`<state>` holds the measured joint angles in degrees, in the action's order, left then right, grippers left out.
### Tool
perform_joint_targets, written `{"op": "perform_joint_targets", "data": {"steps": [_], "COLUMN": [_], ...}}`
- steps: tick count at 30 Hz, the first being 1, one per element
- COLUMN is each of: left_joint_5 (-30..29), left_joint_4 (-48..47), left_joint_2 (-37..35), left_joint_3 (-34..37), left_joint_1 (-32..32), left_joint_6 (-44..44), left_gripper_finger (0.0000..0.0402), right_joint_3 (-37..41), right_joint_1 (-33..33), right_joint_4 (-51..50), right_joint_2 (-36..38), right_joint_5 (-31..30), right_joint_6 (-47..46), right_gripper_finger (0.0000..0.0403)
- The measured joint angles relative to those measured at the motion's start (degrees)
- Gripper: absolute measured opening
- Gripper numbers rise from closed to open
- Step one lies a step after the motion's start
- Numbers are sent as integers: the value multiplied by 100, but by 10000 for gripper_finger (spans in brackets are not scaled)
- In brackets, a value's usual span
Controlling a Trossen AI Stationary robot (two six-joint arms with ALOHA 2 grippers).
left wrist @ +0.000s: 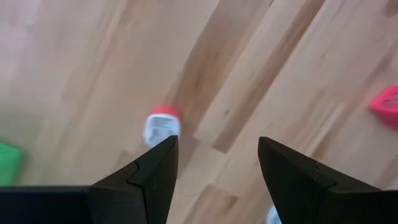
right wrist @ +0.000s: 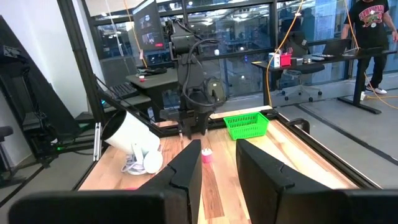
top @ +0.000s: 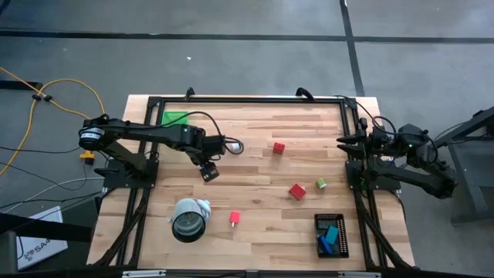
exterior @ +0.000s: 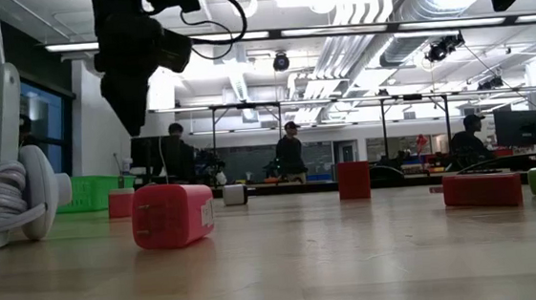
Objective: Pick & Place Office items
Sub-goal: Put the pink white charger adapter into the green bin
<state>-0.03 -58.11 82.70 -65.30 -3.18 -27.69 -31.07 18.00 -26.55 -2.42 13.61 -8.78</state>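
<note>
nearest the low camera, the pink-red block (exterior: pixel 172 215) lies on the desk (top: pixel 255 154) beside the big cable roll (top: pixel 189 218), untouched. off to the right, the black tray (top: pixel 332 235) already holds blue and teal bits (top: pixel 330 234), so some items look sorted.

mid-desk, the left gripper (top: pixel 209 171) hangs above the boards, fingers (left wrist: pixel 149 177) about half open with nothing between them. its wrist view shows a small white piece with a red cap (left wrist: pixel 162 126) on the wood just past the fingertips, so this reads as a reach toward a pick, not yet a grasp. next it needs to centre over that piece, drop, and close.

further over, a red block (top: pixel 297 191) and a green cube (top: pixel 320 184) sit close together, another red block (top: pixel 279 147) well apart beyond them.

at the far edge sits the green tray (top: pixel 175 117). the right gripper (top: pixel 345 141) waits at the desk's right rim, fingers nearly together, gripping nothing.
</note>
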Motion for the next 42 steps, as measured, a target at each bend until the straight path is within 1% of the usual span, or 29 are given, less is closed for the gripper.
{"op": "perform_joint_targets", "data": {"steps": [4, 8, 10, 18, 25, 35, 42], "left_joint_5": [-90, -436, -480, -465, -468, -470, -238], "left_joint_4": [-35, -30, -30, 178, 704, 907, 1246], "left_joint_2": [-8, -9, -8, 162, 160, 157, 157], "left_joint_3": [0, 23, 85, 357, 797, 1091, 1371], "left_joint_1": [0, 0, 20, 46, -7, -205, -413], "left_joint_6": [212, 283, 253, 136, 408, 803, 1033], "left_gripper_finger": [214, 214, 214, 214, 214, 214, 214], "right_joint_3": [0, 0, 0, 0, 0, 0, 0], "right_joint_1": [0, 0, 0, 1, 0, 1, 2], "right_joint_4": [-2, 0, 0, 1, -3, 0, 1], "right_joint_2": [0, 0, 0, 0, 0, 0, 0], "right_joint_5": [0, 2, 2, 2, 2, 2, 2], "right_joint_6": [0, 0, 0, 0, 2, 0, 0], "right_gripper_finger": [87, 87, 87, 87, 87, 87, 87]}}
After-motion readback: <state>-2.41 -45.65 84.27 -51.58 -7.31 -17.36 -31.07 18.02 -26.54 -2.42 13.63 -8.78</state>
